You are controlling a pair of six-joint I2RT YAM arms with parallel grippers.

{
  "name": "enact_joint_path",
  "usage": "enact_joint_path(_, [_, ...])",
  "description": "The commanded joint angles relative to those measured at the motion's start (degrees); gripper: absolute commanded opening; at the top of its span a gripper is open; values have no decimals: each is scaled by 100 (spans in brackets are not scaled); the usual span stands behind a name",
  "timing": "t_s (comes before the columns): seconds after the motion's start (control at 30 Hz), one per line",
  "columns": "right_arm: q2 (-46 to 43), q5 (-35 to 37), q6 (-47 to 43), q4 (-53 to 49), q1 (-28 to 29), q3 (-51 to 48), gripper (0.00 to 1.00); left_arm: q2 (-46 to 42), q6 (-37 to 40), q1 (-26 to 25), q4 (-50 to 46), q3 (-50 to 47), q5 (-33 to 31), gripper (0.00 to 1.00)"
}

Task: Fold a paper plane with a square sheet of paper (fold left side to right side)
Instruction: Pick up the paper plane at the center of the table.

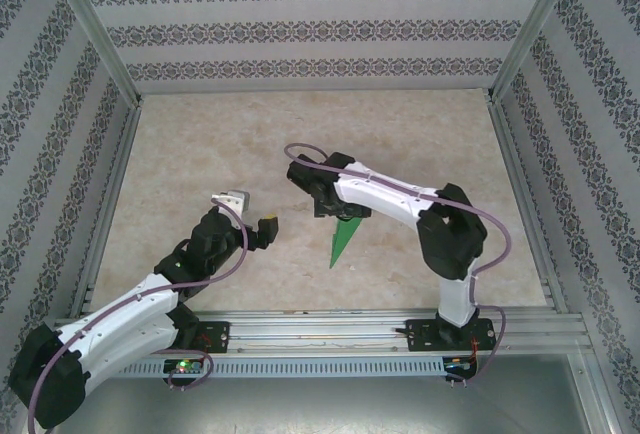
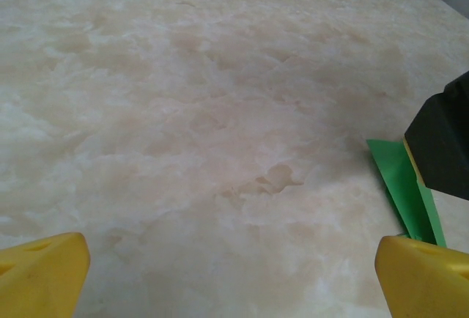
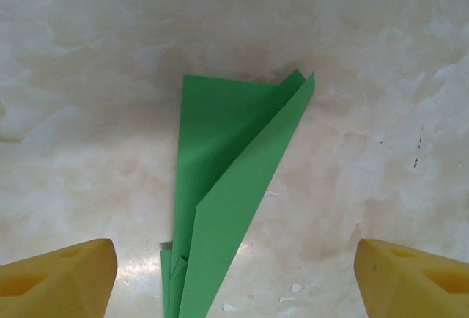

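Observation:
The bright green sheet of paper lies flat on the table, folded into a slim pointed dart with its tip toward the near edge. In the right wrist view the paper shows one long flap lifted slightly over the layers beneath. My right gripper hovers over the dart's wide end, open, its yellow fingers well apart on either side of the paper without touching it. My left gripper is open to the left of the dart, with nothing but bare table between its jaws. The left wrist view catches the green paper at the right.
The beige marbled table is bounded by patterned walls on three sides and a metal rail at the near edge. The black body of the right gripper stands close on the right of the left wrist view. Small white specks lie near the paper.

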Motion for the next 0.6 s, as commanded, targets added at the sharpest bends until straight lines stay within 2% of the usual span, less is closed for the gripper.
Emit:
enact_joint_path(0.0, [285, 292, 613, -643, 49, 340, 75, -56, 159, 73, -37, -90, -49, 100])
enact_joint_path(0.07, [443, 239, 811, -746, 51, 446, 70, -49, 170, 73, -15, -108, -54, 100])
enact_joint_path(0.17, [656, 238, 998, -871, 51, 585, 67, -56, 181, 67, -6, -126, -36, 100])
enact_joint_path(0.27, [789, 225, 1136, -911, 33, 682, 60, -47, 198, 73, -10, -134, -44, 100])
enact_joint_path(0.57, [1139, -32, 1329, -882, -20, 854, 55, 6, 286, 72, -53, -127, -89, 100])
